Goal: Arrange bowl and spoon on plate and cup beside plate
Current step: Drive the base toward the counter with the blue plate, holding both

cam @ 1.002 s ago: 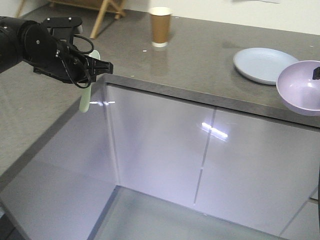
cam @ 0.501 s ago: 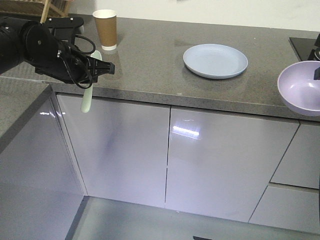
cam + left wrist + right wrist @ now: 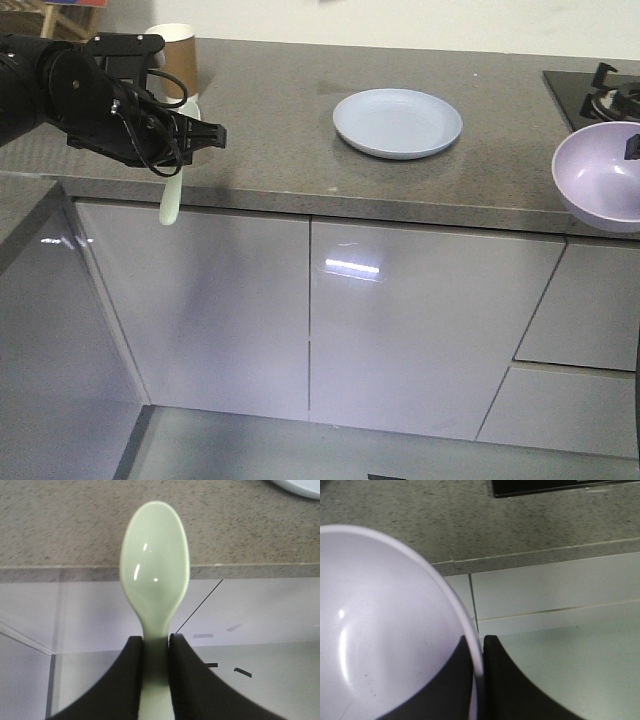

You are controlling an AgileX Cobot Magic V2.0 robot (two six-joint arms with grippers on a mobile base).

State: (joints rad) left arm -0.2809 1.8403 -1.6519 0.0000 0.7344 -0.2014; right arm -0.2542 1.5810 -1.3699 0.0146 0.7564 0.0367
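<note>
My left gripper (image 3: 205, 135) is shut on the handle of the mint-green spoon (image 3: 172, 198), which hangs at the counter's front left edge. In the left wrist view the spoon (image 3: 154, 570) points scoop-forward between the black fingers (image 3: 131, 680) of the gripper (image 3: 156, 641). The lavender bowl (image 3: 598, 177) hangs in the air at the right, off the counter's front edge, with my right gripper (image 3: 477, 640) shut on the bowl's rim (image 3: 395, 630). The pale blue plate (image 3: 397, 122) lies bare on the counter. The brown cup (image 3: 176, 60) stands behind my left arm, partly hidden.
The grey speckled counter (image 3: 300, 150) runs across the view above glossy lilac cabinet doors (image 3: 420, 330). A black hob (image 3: 600, 90) sits at the counter's far right. A second counter (image 3: 15, 190) juts in at the left.
The whole scene has shifted left and down in the front view as the base turned; the plate now sits nearer the centre. Both grippers keep their holds.
</note>
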